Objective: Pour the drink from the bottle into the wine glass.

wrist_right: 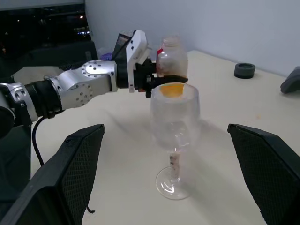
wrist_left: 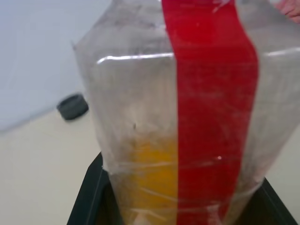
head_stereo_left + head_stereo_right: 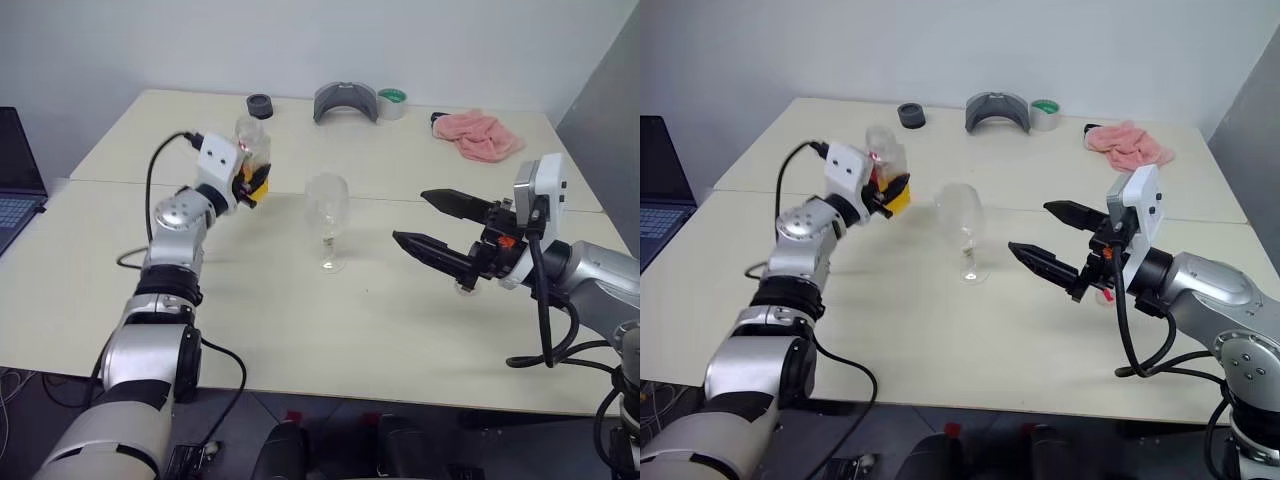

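Left eye view is showing the left gripper [image 3: 245, 180] clamping the bottle [image 3: 252, 148] upright above the table [image 3: 300, 330], just beside the wine glass [image 3: 327, 208]. A little orange drink [image 2: 150, 168] is sitting low in the bottle. The right gripper [image 3: 432, 222] is waiting on the glass's other side, jaws spread wide, holding nothing. To my eye, the mouth needs centring over the bowl before tilting slowly, keeping clear of the rim.

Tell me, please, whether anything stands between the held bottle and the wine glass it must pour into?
Nothing visible does. The left gripper holds the bottle beside the wine glass, with bare table between them; the open right gripper waits on the glass's far side.
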Controlling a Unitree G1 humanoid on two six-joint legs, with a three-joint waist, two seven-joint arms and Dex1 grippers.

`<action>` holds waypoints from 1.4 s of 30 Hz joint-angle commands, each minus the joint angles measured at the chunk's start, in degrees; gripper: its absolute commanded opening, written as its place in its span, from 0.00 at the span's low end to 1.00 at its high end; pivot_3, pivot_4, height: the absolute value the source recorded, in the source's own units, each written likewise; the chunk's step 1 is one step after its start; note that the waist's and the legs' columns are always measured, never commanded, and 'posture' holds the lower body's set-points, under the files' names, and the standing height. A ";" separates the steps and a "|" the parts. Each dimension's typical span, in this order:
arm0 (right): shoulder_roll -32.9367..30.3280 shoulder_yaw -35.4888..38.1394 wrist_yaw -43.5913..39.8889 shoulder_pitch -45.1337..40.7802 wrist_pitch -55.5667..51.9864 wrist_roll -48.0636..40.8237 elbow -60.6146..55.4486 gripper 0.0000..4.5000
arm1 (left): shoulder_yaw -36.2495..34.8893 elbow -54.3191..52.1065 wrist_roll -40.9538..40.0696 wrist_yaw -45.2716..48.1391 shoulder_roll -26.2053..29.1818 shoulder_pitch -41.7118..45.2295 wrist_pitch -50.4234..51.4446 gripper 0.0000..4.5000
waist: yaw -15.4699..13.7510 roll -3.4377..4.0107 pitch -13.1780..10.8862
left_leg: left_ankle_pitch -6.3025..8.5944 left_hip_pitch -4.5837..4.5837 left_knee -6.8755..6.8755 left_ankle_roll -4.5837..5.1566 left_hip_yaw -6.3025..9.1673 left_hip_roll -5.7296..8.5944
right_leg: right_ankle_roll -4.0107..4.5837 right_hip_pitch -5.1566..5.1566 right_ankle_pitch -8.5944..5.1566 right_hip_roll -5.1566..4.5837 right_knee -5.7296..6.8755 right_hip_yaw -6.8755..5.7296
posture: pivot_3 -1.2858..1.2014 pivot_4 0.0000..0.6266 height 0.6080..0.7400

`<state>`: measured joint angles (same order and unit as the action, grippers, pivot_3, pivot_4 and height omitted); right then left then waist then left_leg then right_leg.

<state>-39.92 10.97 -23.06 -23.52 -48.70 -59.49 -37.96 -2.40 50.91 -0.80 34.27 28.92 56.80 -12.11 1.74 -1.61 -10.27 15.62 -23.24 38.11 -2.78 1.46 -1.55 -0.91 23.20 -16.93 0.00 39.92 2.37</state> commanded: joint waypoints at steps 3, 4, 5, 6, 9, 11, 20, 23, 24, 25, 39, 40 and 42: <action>2.44 -1.39 0.92 -0.56 4.24 3.73 -1.35 1.00 | 4.83 -3.68 5.38 3.03 2.89 2.69 -6.10 0.37 | -0.03 0.00 0.00 | 0.00 -0.01 0.01 0.00 0.00 0.01 | 0.00 0.00 0.00 0.00 0.00 -0.03 | 0.52 0.24 1.00; 2.77 -1.81 0.56 -0.30 4.94 4.73 -1.22 1.00 | 5.57 -3.56 6.34 3.20 3.28 3.29 -7.10 0.37 | -0.03 0.00 0.00 | 0.00 -0.02 0.01 0.00 0.00 0.02 | 0.00 0.01 0.00 0.00 0.00 -0.01 | 0.52 0.24 1.00; 3.07 -2.13 0.24 -0.11 5.55 5.56 -1.07 1.00 | 6.13 -3.36 7.09 3.21 3.55 3.87 -7.97 0.37 | -0.03 0.00 0.00 | 0.00 -0.02 0.01 0.00 0.00 0.02 | 0.00 0.01 0.00 0.00 -0.01 -0.01 | 0.52 0.24 1.00; 3.48 -2.33 0.08 0.00 6.10 6.14 -0.93 1.00 | 6.58 -3.09 7.71 3.12 3.73 4.47 -8.72 0.37 | -0.03 0.00 0.00 | 0.00 -0.03 0.01 0.00 0.00 0.02 | 0.00 0.01 0.00 0.00 -0.01 -0.02 | 0.52 0.24 1.00; 4.50 -2.99 -0.38 0.08 7.40 7.35 -0.84 1.00 | 7.84 -2.26 9.59 2.87 4.20 5.61 -11.19 0.37 | -0.05 0.00 0.00 | 0.00 -0.10 0.04 0.00 0.00 0.02 | 0.00 0.03 0.00 0.01 -0.01 -0.06 | 0.52 0.24 1.00; 5.05 -3.52 -0.66 0.09 8.04 8.20 -0.92 1.00 | 8.33 -1.74 10.34 2.82 4.39 6.35 -12.75 0.37 | 0.00 0.00 0.00 | 0.00 -0.11 0.04 0.00 -0.01 0.03 | 0.00 0.04 0.00 0.00 -0.02 -0.05 | 0.52 0.24 1.00; 6.92 -5.17 -1.07 0.13 9.74 11.10 -0.69 1.00 | 10.62 -1.05 13.64 3.51 6.53 8.32 -19.34 0.37 | 0.04 0.00 0.00 | 0.00 -0.10 0.04 0.01 0.00 0.01 | 0.00 0.06 0.00 0.01 0.01 -0.04 | 0.52 0.24 1.00; 7.34 -5.41 -1.49 0.21 10.16 11.83 -0.37 1.00 | 11.54 -0.66 15.10 3.43 7.33 8.58 -21.53 0.37 | 0.02 0.00 0.00 | 0.00 -0.10 0.05 0.01 -0.01 0.02 | 0.00 0.07 0.00 0.01 0.01 -0.05 | 0.52 0.24 1.00; 7.44 -5.43 -1.66 0.25 10.30 12.02 -0.20 1.00 | 11.76 -0.41 15.63 3.22 7.53 8.80 -22.27 0.37 | 0.01 0.00 0.00 | 0.00 -0.10 0.05 0.01 -0.01 0.03 | 0.00 0.07 0.00 0.01 0.01 -0.04 | 0.52 0.24 1.00; 7.51 -5.46 -1.85 0.36 10.47 12.21 -0.04 1.00 | 11.96 -0.08 16.16 2.77 7.71 9.07 -23.05 0.37 | -0.03 0.00 0.00 | 0.00 -0.10 0.05 0.01 -0.01 0.02 | 0.00 0.07 0.00 0.00 0.01 -0.05 | 0.52 0.24 1.00; 8.69 -5.62 -2.49 0.42 11.16 13.68 0.51 1.00 | 14.53 5.17 21.05 0.07 8.04 13.32 -30.33 0.37 | 0.02 0.00 0.00 | 0.00 -0.10 0.07 0.01 -0.03 0.04 | 0.00 0.07 0.00 0.00 0.04 -0.05 | 0.52 0.24 1.00; 8.77 -5.65 -2.37 0.35 11.08 13.66 0.43 1.00 | 14.82 5.45 21.59 -0.17 8.19 13.63 -30.85 0.37 | 0.02 0.00 0.00 | 0.00 -0.10 0.07 0.01 -0.02 0.03 | 0.00 0.07 0.00 0.00 0.04 -0.06 | 0.52 0.24 1.00; 8.85 -5.67 -2.19 0.07 10.93 13.63 0.47 1.00 | 15.43 6.28 22.59 -0.62 8.50 14.32 -31.67 0.37 | 0.02 0.00 0.00 | 0.00 -0.10 0.07 0.01 -0.02 0.03 | 0.00 0.07 0.00 0.00 0.04 -0.06 | 0.52 0.24 1.00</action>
<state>-31.22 4.89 -25.47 -22.54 -38.50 -46.11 -35.98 13.27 57.39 21.37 35.38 36.16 68.32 -42.08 1.77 -1.61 -10.28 15.62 -23.35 38.18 -2.77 1.44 -1.52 -0.91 23.27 -16.93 0.01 39.95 2.31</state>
